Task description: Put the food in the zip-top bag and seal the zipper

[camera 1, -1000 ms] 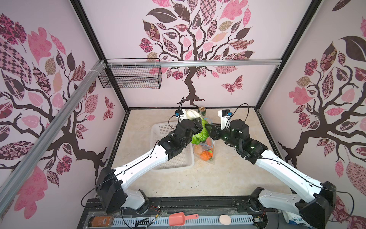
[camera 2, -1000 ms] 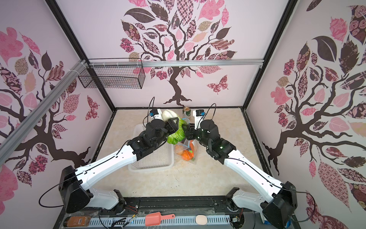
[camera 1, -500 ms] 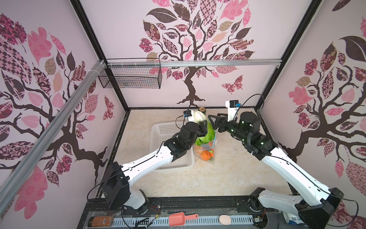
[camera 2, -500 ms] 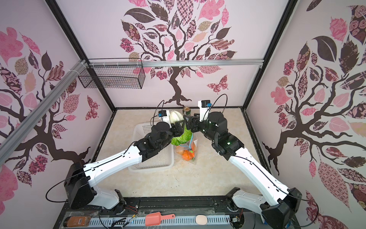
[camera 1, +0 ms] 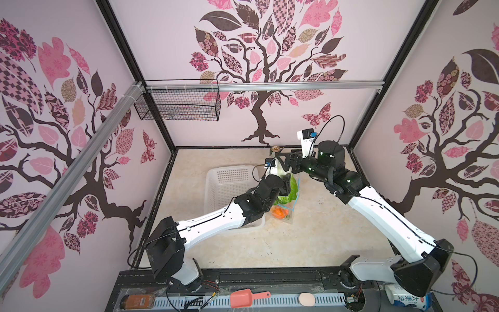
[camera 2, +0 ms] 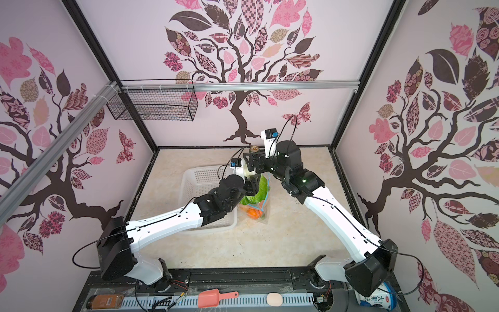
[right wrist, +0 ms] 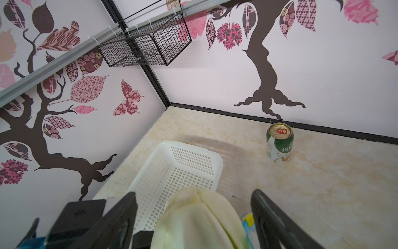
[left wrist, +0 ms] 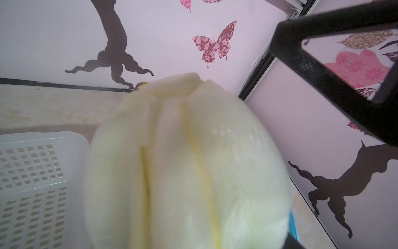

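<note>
Top views both show the tabletop (camera 1: 324,237) carrying the white basket (camera 1: 229,178) and, just beside it, the clear bag (camera 2: 264,216). A lettuce (camera 1: 291,190) stands in the bag's mouth, leafy end down and pale end poking out, with orange food (camera 1: 279,212) beneath it. The right gripper (right wrist: 193,193) has its jaws spread either side of the pale end, touching nothing. The left gripper (camera 1: 284,186) is against the lettuce; whether its jaws pinch it I cannot tell. If released here, the top-heavy lettuce may tip out, or block the blue zipper (camera 2: 266,199).
</note>
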Motion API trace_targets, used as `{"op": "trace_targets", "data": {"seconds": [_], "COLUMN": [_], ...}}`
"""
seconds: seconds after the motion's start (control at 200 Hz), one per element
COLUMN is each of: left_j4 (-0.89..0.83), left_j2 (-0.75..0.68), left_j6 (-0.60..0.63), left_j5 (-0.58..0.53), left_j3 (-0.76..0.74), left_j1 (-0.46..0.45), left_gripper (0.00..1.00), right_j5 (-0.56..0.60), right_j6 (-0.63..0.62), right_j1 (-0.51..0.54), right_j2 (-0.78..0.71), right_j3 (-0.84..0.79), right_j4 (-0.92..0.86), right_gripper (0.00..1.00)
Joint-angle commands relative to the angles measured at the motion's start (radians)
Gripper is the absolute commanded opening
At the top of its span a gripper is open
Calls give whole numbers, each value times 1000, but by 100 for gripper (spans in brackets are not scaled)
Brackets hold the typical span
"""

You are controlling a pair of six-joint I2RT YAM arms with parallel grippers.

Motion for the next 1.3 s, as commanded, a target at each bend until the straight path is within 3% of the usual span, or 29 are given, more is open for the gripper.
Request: {"op": "trace_targets", "data": {"seconds": [0.0, 0.3, 0.665, 0.785, 0.985, 1.13, 1.295], "left_j4": [63, 149, 179, 247, 261, 252, 234], "left_j2": [10, -14, -1, -12, -15, -5, 11], "left_j6": [60, 69, 97, 109, 115, 114, 109], "left_j5": [-12, -16, -7, 3, 0, 1, -1], "left_j3": [15, -42, -39, -84, -99, -87, -64], "left_j1": [-20, -21, -21, -21, -22, -22, -22], "left_gripper": [63, 64, 64, 65, 65, 65, 65], "right_j5": [-20, -113, -178, -180, -360, -441, -428], "right_j6": [-37, -85, -203, -235, -204, -252, -277], "right_j1": [3, -18, -18, -30, -141, -150, -152], "right_j2": [44, 51, 69, 71, 41, 25, 3], "right_j3": [18, -15, -25, -19, -66, -71, -87], "right_j4": [-80, -102, -174, -202, -173, -198, -218], "right_gripper": [86, 79, 89, 86, 77, 76, 78]}}
